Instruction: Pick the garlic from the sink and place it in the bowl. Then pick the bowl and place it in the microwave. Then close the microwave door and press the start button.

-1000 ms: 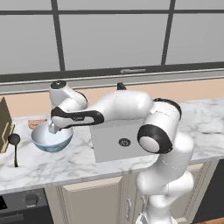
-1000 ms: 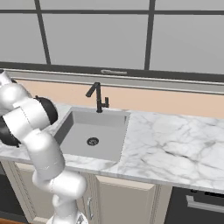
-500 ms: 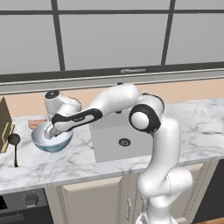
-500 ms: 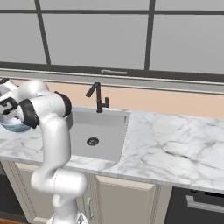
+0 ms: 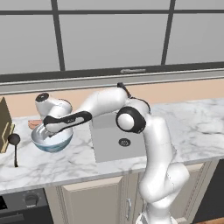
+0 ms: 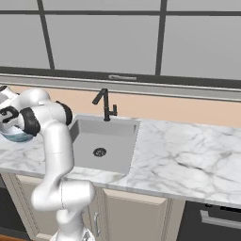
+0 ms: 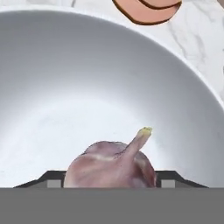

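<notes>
The bowl (image 5: 53, 141), white inside and blue-green outside, stands on the marble counter left of the sink (image 5: 114, 147). My gripper (image 5: 52, 130) reaches down into it. In the hand view the pale pinkish garlic (image 7: 111, 166) sits between my two fingertips (image 7: 53, 180), point up, just above the bowl's white inside (image 7: 105, 83). The jaws are closed against its sides. In the right base view the bowl's rim (image 6: 14, 137) peeks out behind my arm, left of the sink (image 6: 113, 136). The microwave is out of view.
A brown flat thing (image 5: 34, 124) lies just behind the bowl and shows again (image 7: 148, 11) past its rim. A knife block (image 5: 4, 124) and a black ladle (image 5: 14, 146) stand at the far left. The black faucet (image 6: 106, 106) rises behind the sink.
My elbow and forearm have swung back toward the window. The hand has stayed over the bowl with the garlic in it. The bowl has not moved.
</notes>
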Controlling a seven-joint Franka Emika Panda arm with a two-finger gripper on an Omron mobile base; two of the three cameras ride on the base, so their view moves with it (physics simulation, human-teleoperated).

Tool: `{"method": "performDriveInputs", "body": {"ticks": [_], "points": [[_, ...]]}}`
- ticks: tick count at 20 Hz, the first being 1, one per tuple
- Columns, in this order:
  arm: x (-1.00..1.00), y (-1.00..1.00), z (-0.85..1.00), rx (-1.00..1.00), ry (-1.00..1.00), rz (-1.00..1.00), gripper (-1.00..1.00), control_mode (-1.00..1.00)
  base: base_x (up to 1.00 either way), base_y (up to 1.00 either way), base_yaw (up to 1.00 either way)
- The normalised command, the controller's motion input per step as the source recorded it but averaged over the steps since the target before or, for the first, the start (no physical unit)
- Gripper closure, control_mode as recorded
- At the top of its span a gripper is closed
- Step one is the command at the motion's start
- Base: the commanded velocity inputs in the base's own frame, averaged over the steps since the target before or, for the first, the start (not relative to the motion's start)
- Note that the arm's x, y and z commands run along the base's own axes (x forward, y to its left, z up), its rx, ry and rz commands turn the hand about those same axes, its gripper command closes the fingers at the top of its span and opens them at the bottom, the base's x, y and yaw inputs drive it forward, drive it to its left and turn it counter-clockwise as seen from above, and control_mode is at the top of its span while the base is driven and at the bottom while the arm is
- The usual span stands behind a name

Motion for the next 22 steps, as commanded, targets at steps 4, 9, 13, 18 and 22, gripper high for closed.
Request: {"method": "performDriveInputs", "body": {"ticks": [4, 9, 13, 18, 22], "points": [[0.0, 0.0, 0.26, 0.0, 0.0, -0.04, -1.0, -1.0, 0.0, 0.0, 0.0], [-0.54, 0.14, 0.18, 0.0, 0.0, 0.0, -1.0, -1.0, 0.0, 0.0, 0.0], [-0.87, 0.27, -0.08, 0.0, 0.0, 0.01, -1.0, -1.0, 0.0, 0.0, 0.0], [-0.04, 0.0, -0.34, 0.0, 0.0, 0.0, -1.0, -1.0, 0.0, 0.0, 0.0], [-0.18, -0.16, 0.15, 0.01, -0.05, 0.0, -1.0, -1.0, 0.0, 0.0, 0.0]]}}
